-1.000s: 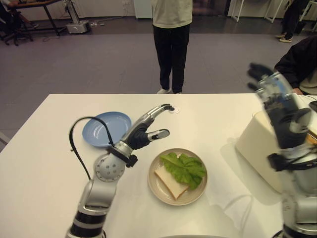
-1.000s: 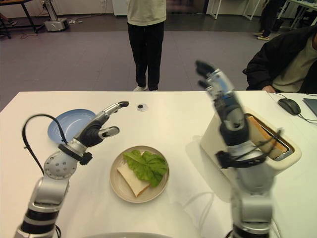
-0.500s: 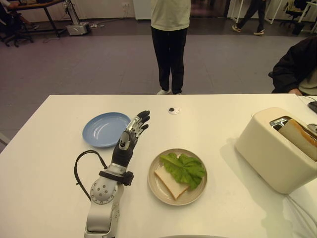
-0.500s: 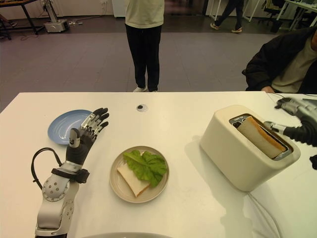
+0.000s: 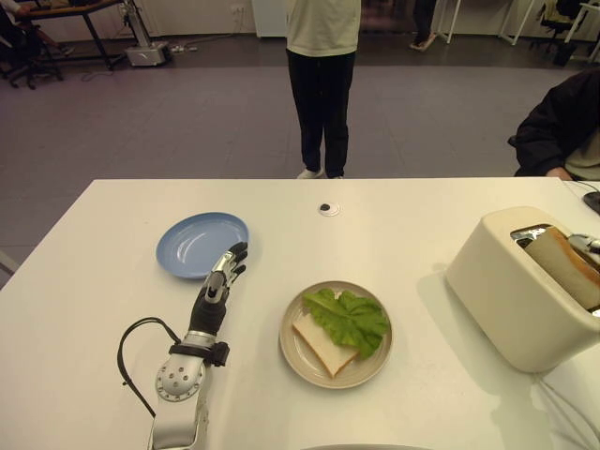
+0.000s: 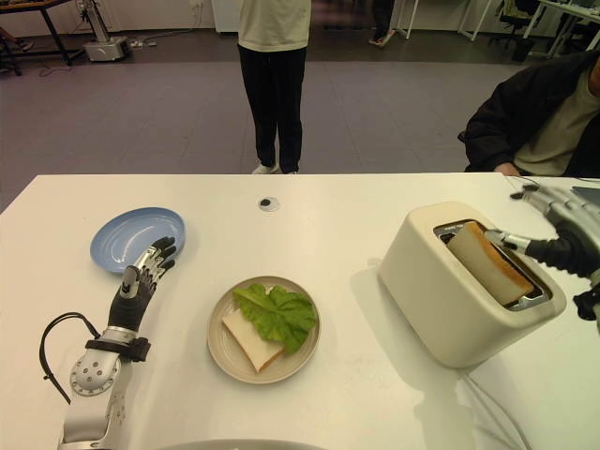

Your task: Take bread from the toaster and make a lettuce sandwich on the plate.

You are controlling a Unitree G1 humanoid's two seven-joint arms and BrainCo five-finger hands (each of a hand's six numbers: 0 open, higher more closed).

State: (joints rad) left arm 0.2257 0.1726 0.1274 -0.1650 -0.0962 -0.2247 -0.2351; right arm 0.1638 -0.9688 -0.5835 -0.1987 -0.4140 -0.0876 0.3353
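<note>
I have the base of the sandwich built: the plate (image 6: 221, 358) sits mid-desk toward the near edge, with one bread slice (image 6: 246, 341) on it and the lettuce (image 6: 279, 314) laid over that slice's far-right half. I read it as waiting for its top slice, which would explain the leaf lying exposed.

That top slice (image 6: 483, 261) stands tilted in the slot of the toaster (image 6: 450, 309), its upper part clear of the opening. The toaster stands by the right edge of the desk (image 6: 356, 216), well apart from the plate.

My right hand (image 6: 562, 246) is at the right edge, just beside the toaster's far-right end. It is released, fingers spread toward the end of the slice, nothing in it. Its nearest fingertip looks to be at or very close to the bread; I cannot tell if they touch. I judge it is placed there to pinch the slice and lift it out.

My left hand (image 6: 136, 286) is held raised over the near-left part of the desk, fingers straight and empty, pointing at the blue plate (image 6: 117, 246) just beyond it. It sits near the plate's left side, out of the route from toaster to plate.
</note>
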